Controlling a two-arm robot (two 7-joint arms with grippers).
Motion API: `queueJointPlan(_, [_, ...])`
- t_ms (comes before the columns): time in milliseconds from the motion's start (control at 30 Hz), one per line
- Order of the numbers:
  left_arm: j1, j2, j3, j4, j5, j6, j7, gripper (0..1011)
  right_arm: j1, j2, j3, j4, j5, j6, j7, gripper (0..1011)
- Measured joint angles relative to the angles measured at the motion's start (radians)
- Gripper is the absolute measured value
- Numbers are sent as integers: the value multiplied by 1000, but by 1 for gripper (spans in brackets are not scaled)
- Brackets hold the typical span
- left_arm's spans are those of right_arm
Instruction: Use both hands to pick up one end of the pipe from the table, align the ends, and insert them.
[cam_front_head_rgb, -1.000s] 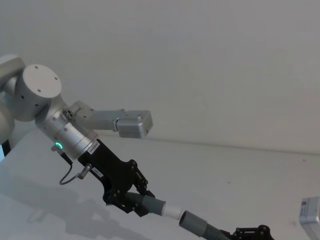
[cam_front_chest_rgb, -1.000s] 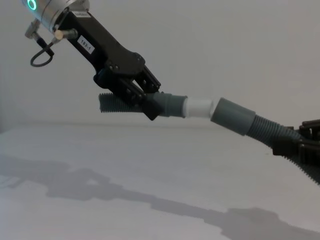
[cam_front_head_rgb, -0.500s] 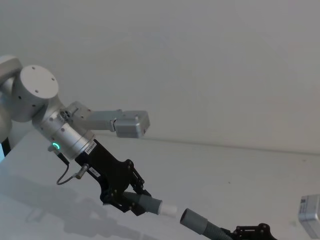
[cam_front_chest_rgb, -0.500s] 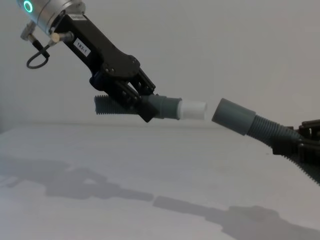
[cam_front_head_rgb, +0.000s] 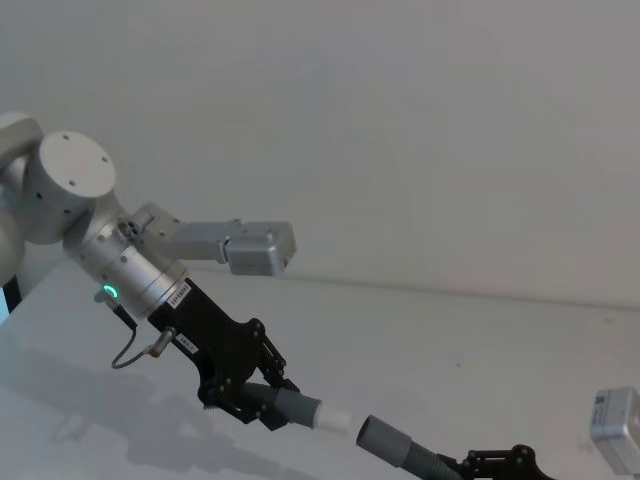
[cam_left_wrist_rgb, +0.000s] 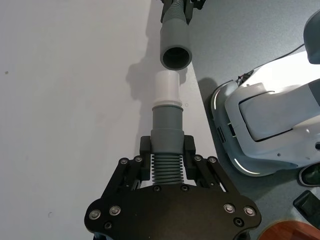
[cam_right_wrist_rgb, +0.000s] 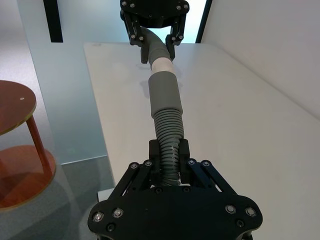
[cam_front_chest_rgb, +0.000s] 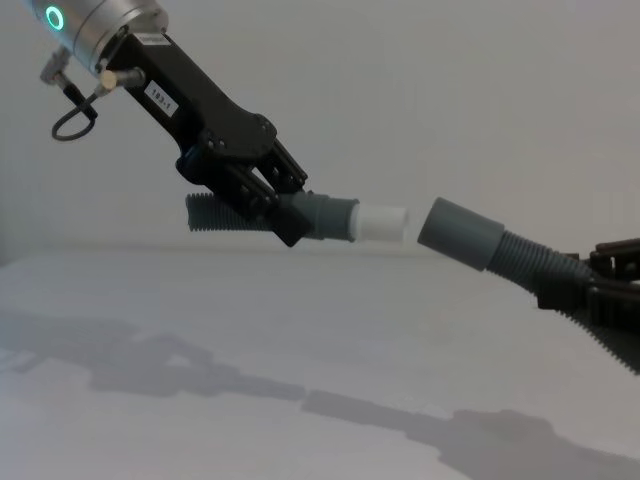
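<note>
Now the left pincer (cam_front_chest_rgb: 265, 205), clamped on the white-tipped hose (cam_front_chest_rgb: 300, 215), and the right pincer (cam_right_wrist_rgb: 169, 167), clamped on the socket hose (cam_front_chest_rgb: 490, 248), hold both above the surface (cam_front_chest_rgb: 300, 340), tip just short of the socket, axes slightly angled.

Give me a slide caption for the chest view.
Left claw and right claw hold two hose pieces above the table, white tube tip just short of the grey socket.
</note>
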Motion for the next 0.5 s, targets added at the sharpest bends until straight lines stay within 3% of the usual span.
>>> queueJointPlan(500, [-1,-17,-6,29,5,-18,-14,339,8,-8,-7,7,-11,4,-6,185])
